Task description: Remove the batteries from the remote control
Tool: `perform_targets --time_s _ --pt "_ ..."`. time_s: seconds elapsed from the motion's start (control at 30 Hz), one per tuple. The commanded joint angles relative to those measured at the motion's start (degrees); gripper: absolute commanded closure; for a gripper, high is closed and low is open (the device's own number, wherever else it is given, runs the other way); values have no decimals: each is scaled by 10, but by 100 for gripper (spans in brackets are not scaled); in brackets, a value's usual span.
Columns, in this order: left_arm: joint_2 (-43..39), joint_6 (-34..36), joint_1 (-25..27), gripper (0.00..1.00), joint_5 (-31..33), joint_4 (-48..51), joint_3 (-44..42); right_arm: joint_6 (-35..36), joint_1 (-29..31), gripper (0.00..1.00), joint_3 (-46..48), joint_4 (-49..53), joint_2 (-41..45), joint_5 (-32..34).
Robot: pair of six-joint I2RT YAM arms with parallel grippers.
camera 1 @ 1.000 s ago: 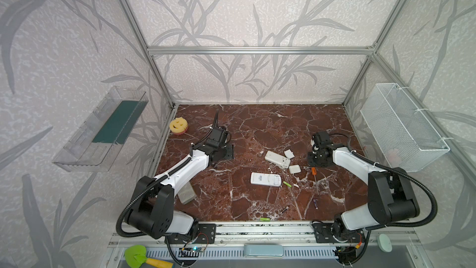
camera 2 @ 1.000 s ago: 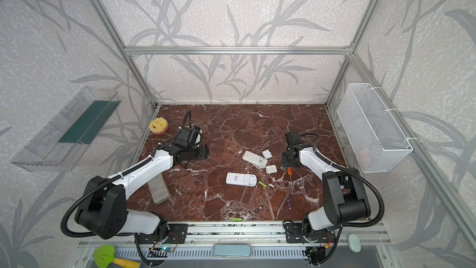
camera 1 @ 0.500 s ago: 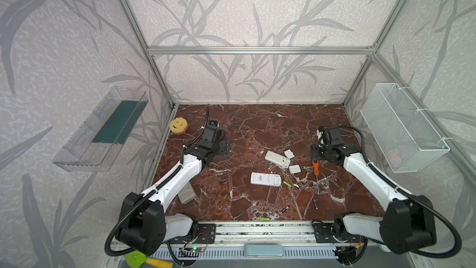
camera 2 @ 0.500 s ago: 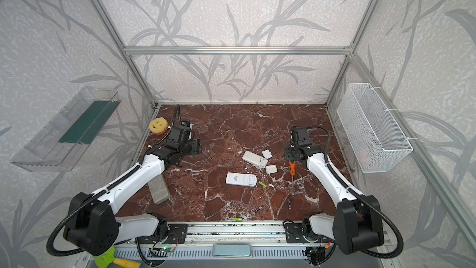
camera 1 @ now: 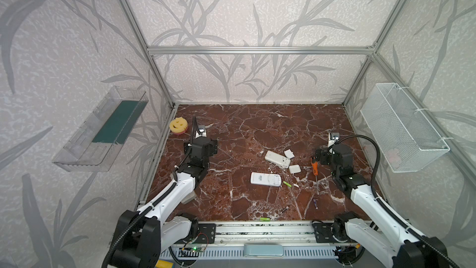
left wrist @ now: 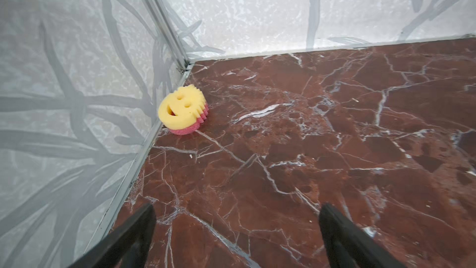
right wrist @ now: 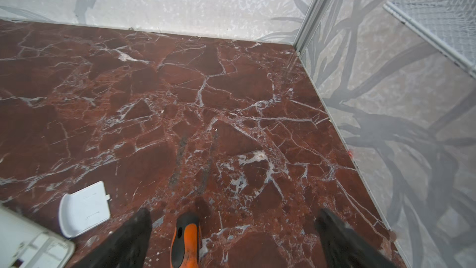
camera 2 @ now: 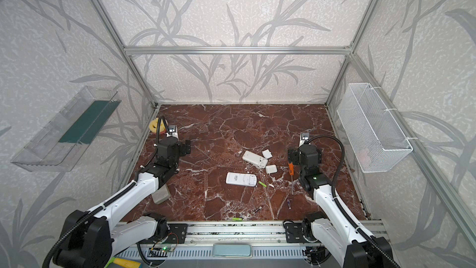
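Two white remote controls [camera 1: 265, 178] [camera 1: 277, 159] lie mid-floor in both top views, with two loose white covers [camera 1: 289, 153] [camera 1: 295, 169] beside them. The batteries lie scattered on the floor: a green one [camera 1: 287, 183] by the nearer remote, another green one [camera 1: 264, 219] at the front edge, a dark one [camera 1: 284, 209] and a purplish one [camera 1: 315, 203]. My left gripper [left wrist: 237, 210] is open over bare floor at the left. My right gripper [right wrist: 233, 215] is open; the orange screwdriver handle [right wrist: 186, 241] lies on the floor well below its fingers, ungripped.
A yellow smiley sponge [left wrist: 183, 110] sits in the back left corner. A grey block [camera 2: 161, 195] lies under the left arm. A wire basket [camera 1: 401, 127] hangs on the right wall and a clear shelf [camera 1: 103, 130] on the left wall.
Both grippers have opened wide. The right gripper has risen above the screwdriver. The left arm has pulled away to the left.
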State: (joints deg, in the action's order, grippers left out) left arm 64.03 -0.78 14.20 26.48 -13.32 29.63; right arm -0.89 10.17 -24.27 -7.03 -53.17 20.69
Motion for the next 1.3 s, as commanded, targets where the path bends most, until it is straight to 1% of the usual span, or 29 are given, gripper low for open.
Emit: perform_targets --time_s 0.0,0.03,0.1,0.2,0.3,0.33,0.43,0.53,0.6,0.67,0.7,0.73,0.77,0.83,0.9,1.07,1.13,1.17,1.27 --pt "12 25 -14 0 25 -165 -50 34 -3 1 36 -163 -21 27" --pt "17 17 -15 0 29 -176 -62 38 -4 1 52 -200 -34 24" --pt "21 8 -15 0 25 -166 -77 42 -7 1 77 -264 -54 16" --pt "34 21 -16 0 32 -186 -103 41 -10 1 97 -329 -88 -2" --pt "66 30 -22 0 40 -262 -132 34 -11 1 108 -389 -130 -12" --pt "84 43 -25 0 42 -304 -137 28 -11 1 117 -421 -148 -14" --pt "127 60 -27 0 26 -379 -137 30 -11 1 139 -509 -197 -23" --pt "174 69 -28 0 5 -460 -136 46 -12 1 147 -574 -238 -27" --pt "203 81 -28 0 -10 -473 -129 35 -16 1 145 -604 -266 -29" --pt "237 95 -31 0 -15 -511 -127 30 -20 1 143 -640 -304 -38" --pt "242 92 -31 0 5 -523 -126 31 -21 1 145 -670 -329 -43" --pt "235 76 -35 0 9 -514 -128 31 -21 1 146 -697 -352 -48" --pt "234 66 -45 0 -5 -511 -130 34 -21 1 149 -730 -377 -56" --pt "239 54 -60 0 -16 -519 -132 42 -21 1 145 -731 -390 -82" --pt "240 40 -72 0 -27 -515 -130 41 -21 1 139 -737 -411 -76" --pt "239 14 -99 0 -70 -465 -111 39 -22 1 127 -716 -406 -67" --pt "261 1 -107 1 -73 -459 -104 33 -22 1 114 -679 -397 -57" --pt "275 8 -108 1 -60 -486 -102 33 -22 1 103 -654 -393 -56" --pt "259 -9 -109 0 -50 -452 -101 34 -22 1 72 -585 -385 -62"
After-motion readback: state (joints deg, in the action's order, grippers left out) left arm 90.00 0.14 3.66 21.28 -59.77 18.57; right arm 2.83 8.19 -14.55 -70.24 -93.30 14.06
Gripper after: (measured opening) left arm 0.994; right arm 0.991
